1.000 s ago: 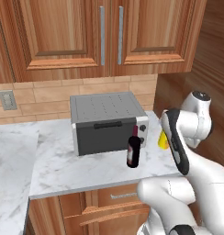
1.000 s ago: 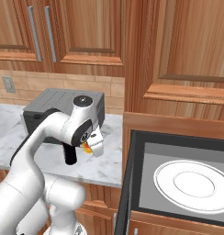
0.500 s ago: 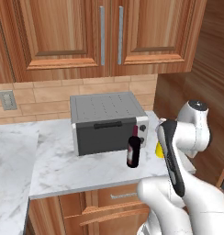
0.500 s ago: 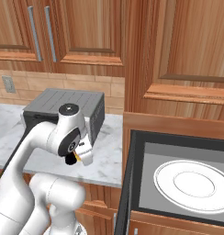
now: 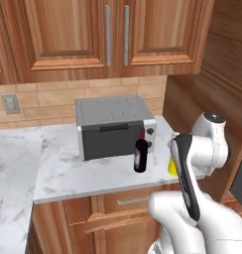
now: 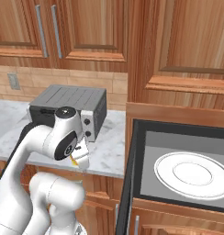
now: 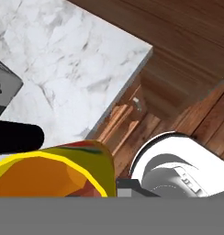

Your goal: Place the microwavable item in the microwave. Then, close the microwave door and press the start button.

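My gripper (image 6: 80, 159) is shut on the small yellow mug (image 7: 54, 172), which shows large in the hand view with its orange inside and a red mark on the rim. A sliver of the mug (image 5: 171, 167) peeks out beside my forearm, off the counter's right end. In the right base view the mug (image 6: 74, 160) is a thin yellow strip under the wrist. The microwave (image 6: 187, 137) stands open to the right, with the white round plate (image 6: 192, 172) inside. Its door (image 6: 128, 193) is swung out, seen edge-on at the left of the cavity.
A grey two-knob toaster oven (image 5: 115, 126) sits on the marble counter (image 5: 63, 168), and a dark wine bottle (image 5: 140, 155) with a red label stands just in front of it. Wooden cabinets hang above, and drawers (image 7: 127, 124) run below the counter edge.
My arm has dipped only slightly lower, keeping the mug by the counter's right end. The bottle and toaster oven have stayed put.
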